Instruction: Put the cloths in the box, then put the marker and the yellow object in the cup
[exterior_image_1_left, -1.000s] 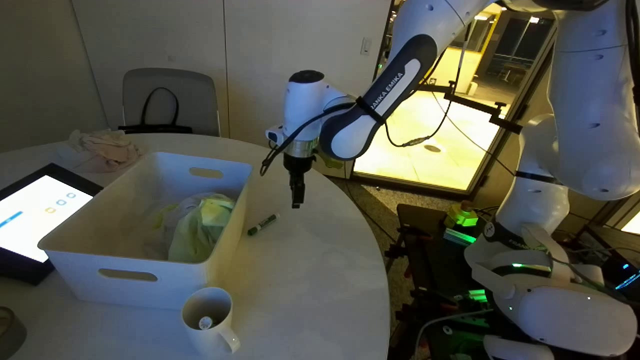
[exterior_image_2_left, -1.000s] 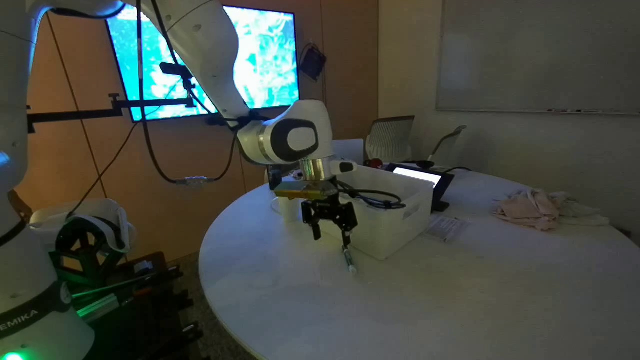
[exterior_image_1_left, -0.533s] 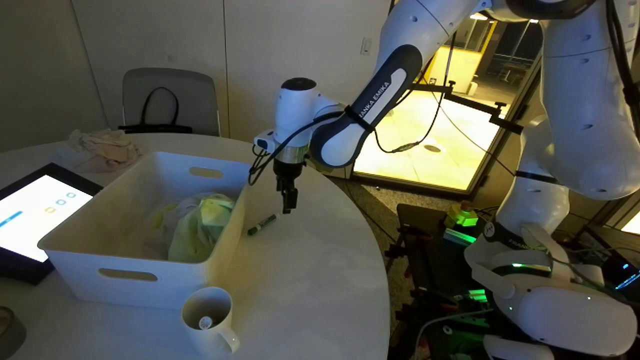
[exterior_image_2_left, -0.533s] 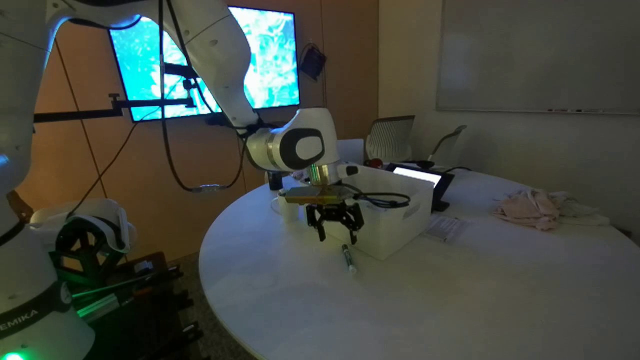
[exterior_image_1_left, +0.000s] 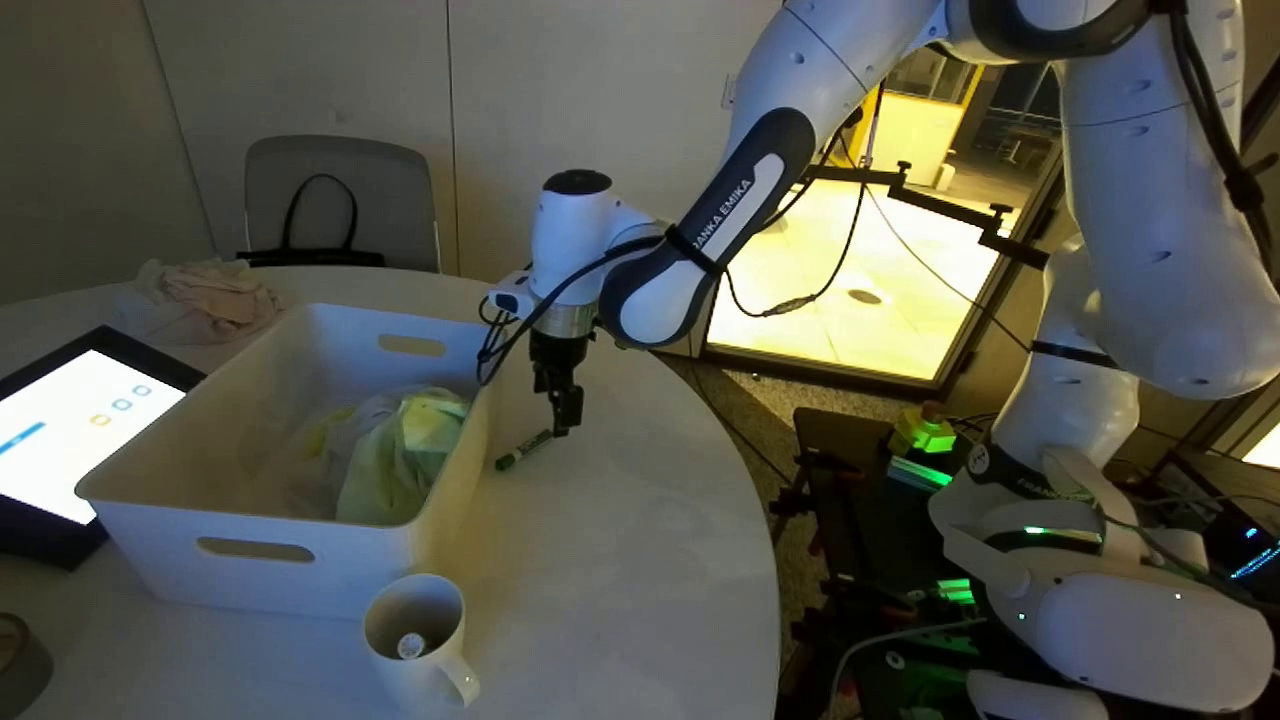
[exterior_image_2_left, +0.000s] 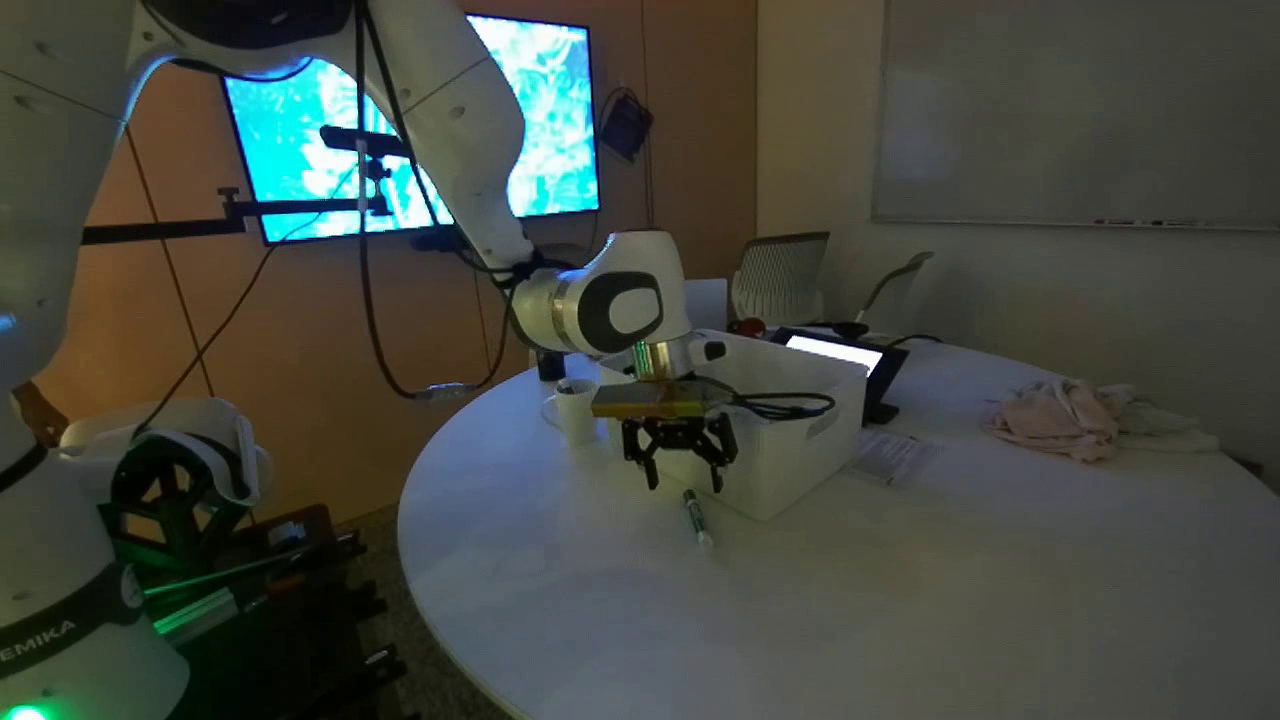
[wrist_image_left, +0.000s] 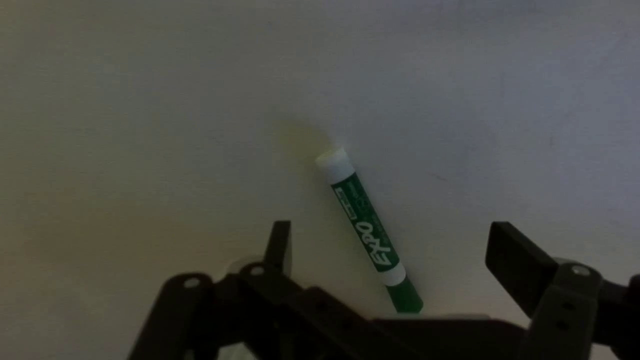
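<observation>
Compared with a second ago, your black two-fingered tool (exterior_image_2_left: 685, 485) is lower and closer to the large white rectangular plastic bin (exterior_image_1_left: 345, 568), while the green-and-white cylindrical marker (wrist_image_left: 368, 230) lies where it was, just beside that bin on the pale round-edged tabletop (exterior_image_1_left: 620, 560). The tool's fingers stand wide apart and hold nothing; the wrist view shows the marker slantwise between them, presumably so that closing pinches its barrel. Rumpled yellow-green and whitish soft cloths (exterior_image_1_left: 400, 465) lie in the bin, so that step looks done. A small pale round end (exterior_image_1_left: 411, 646) shows inside the glossy white mug with a side handle (exterior_image_1_left: 405, 688), too little to name; you cannot single out the yellow object. Mind the bin's rim near the tool; on the opposite side the tabletop runs to its curved edge, leaving you more room to lift and carry.
</observation>
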